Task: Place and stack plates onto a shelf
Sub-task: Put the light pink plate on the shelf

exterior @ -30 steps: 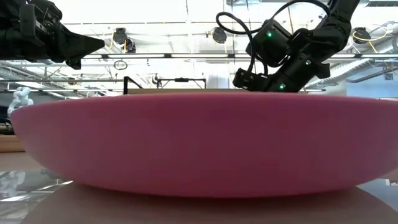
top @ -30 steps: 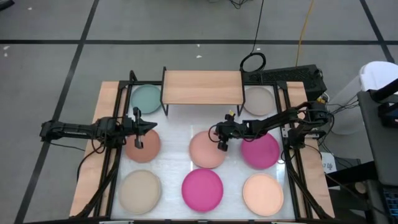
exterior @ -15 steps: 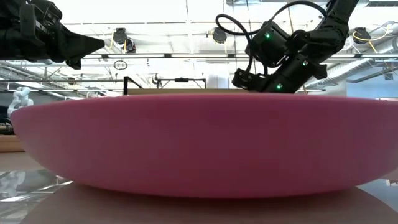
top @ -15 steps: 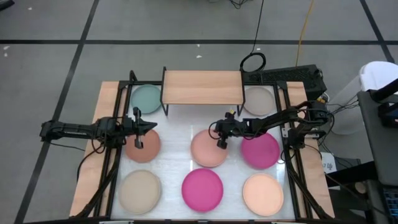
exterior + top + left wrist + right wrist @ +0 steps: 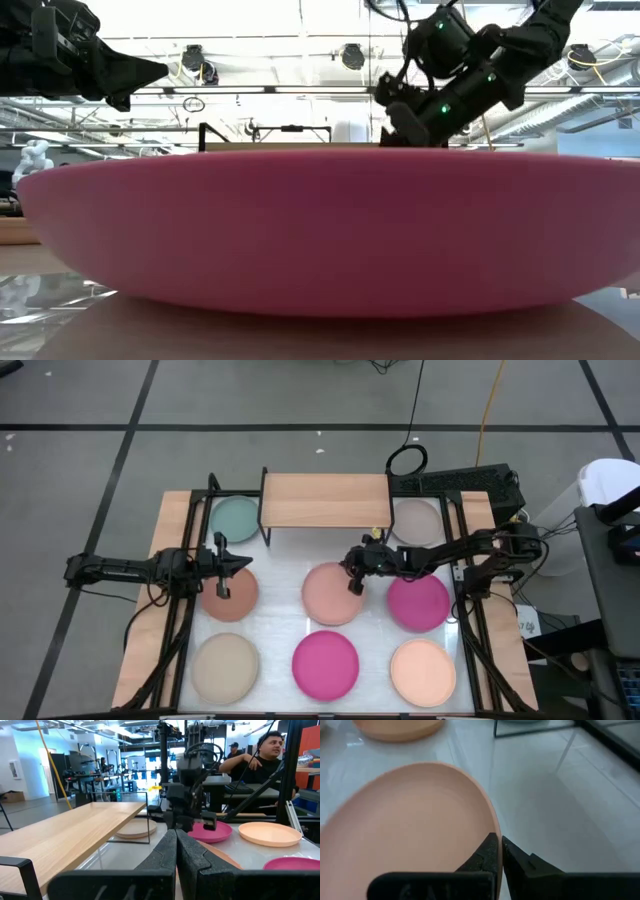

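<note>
Now round matte pink plate (image 5: 405,825), right gripper (image 5: 498,851) pinching rim

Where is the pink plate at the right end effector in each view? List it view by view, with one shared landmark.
High view: pink plate at the centre of the table, right end effector at its rim.
Low view: hidden behind the magenta plate.
Left wrist view: cannot tell.
Right wrist view: fills much of the picture.
Shared landmark: the shelf, also in the low and left wrist views.
</note>
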